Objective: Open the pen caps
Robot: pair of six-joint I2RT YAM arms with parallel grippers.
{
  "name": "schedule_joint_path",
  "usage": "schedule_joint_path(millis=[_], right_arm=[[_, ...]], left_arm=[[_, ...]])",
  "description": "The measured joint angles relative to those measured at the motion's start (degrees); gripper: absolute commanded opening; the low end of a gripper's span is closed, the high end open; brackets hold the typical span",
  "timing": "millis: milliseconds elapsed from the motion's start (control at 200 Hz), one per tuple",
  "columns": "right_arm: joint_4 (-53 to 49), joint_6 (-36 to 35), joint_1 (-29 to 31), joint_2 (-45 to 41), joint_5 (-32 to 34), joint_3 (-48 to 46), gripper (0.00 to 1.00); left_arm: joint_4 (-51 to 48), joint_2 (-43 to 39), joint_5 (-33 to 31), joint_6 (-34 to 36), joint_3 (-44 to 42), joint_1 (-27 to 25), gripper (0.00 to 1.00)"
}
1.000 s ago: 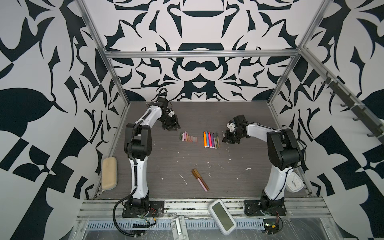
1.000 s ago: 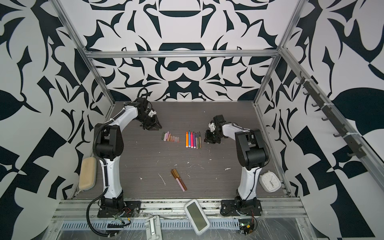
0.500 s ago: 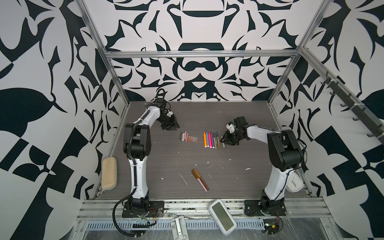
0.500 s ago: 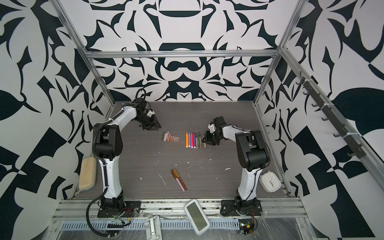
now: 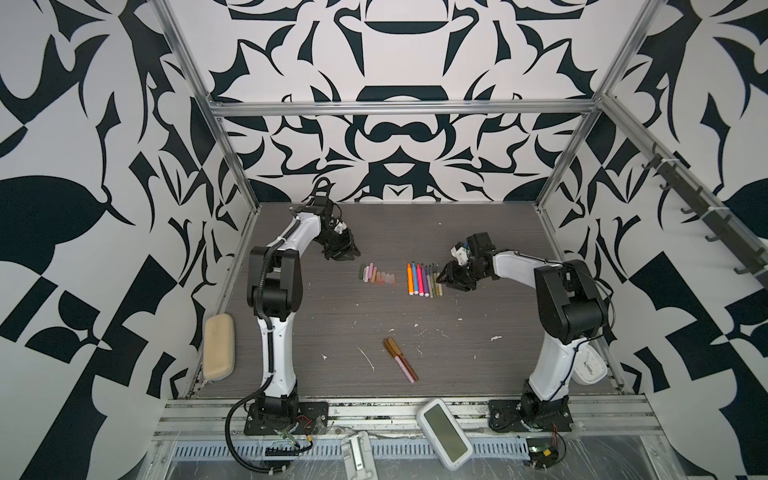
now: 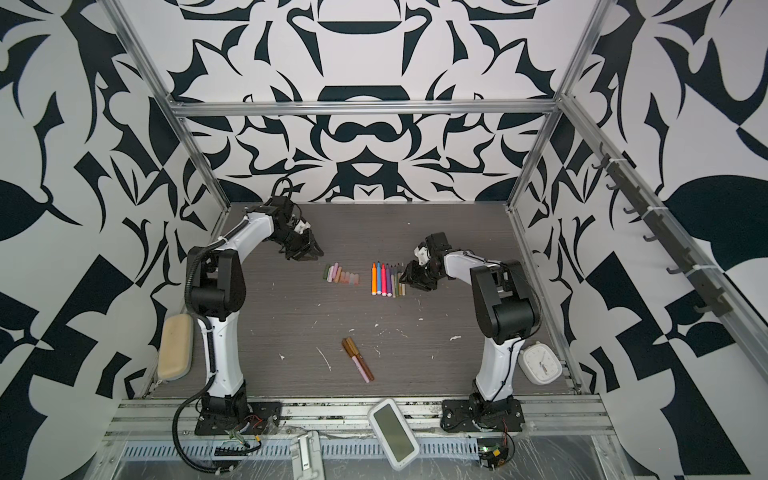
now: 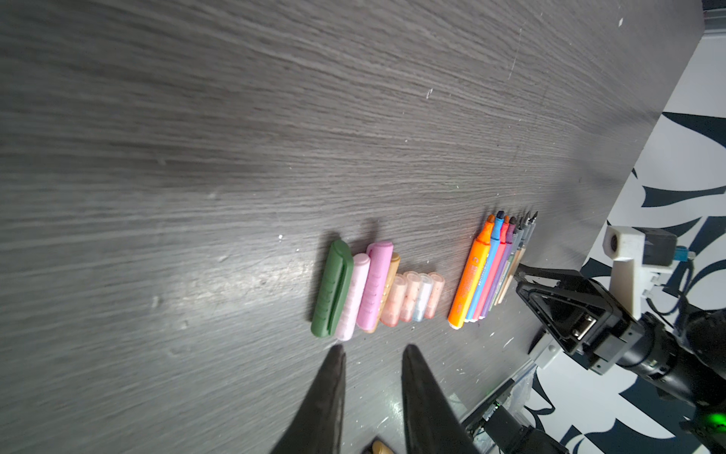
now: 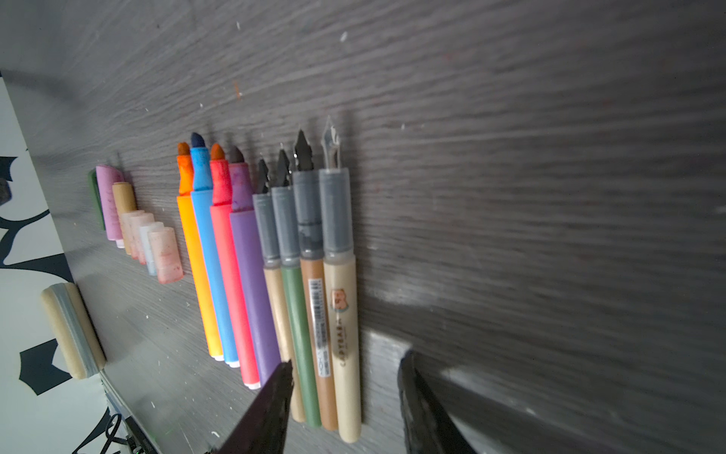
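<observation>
**Caps off, laid in rows**

Eight caps [image 5: 376, 275] lie flat in a touching row: green, pale pink, pink, tan, then four translucent. Just beside them, eight bare-tipped pens [image 5: 423, 279] lie parallel, tips all one way: four markers and four nib pens. Two more pens [image 5: 400, 359] lie slanted, side by side, nearer the front.

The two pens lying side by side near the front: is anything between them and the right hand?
Nothing visible: bare table lies between the right hand and the two pens. The row of uncapped pens sits just beside the hand.
</observation>
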Motion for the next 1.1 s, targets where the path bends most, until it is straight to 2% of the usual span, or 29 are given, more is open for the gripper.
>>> schedule_joint_path(millis=[165,490,870,1100], right_arm=[[0.04,0.33,0.00,0.00,-0.02,0.00,0.48],[-0.04,1.60,0.00,-2.05,0.74,-1.22,0.46],[-3.02,1.07,0.00,-10.60,2.03,-4.98,0.46],[-4.39,0.90,-0.04,-13.42,2.54,-5.22,0.46]], left_arm=[[-0.17,0.31,0.63,-1.33,1.66,0.00,0.26],[-0.04,7.41,2.10,-4.50,11.67,-0.74,0.07],[0.39,16.87,6.69,-5.11,16.96,-2.71,0.06],[1.95,19.47,10.69,-3.52,16.11,-2.62,0.01]])
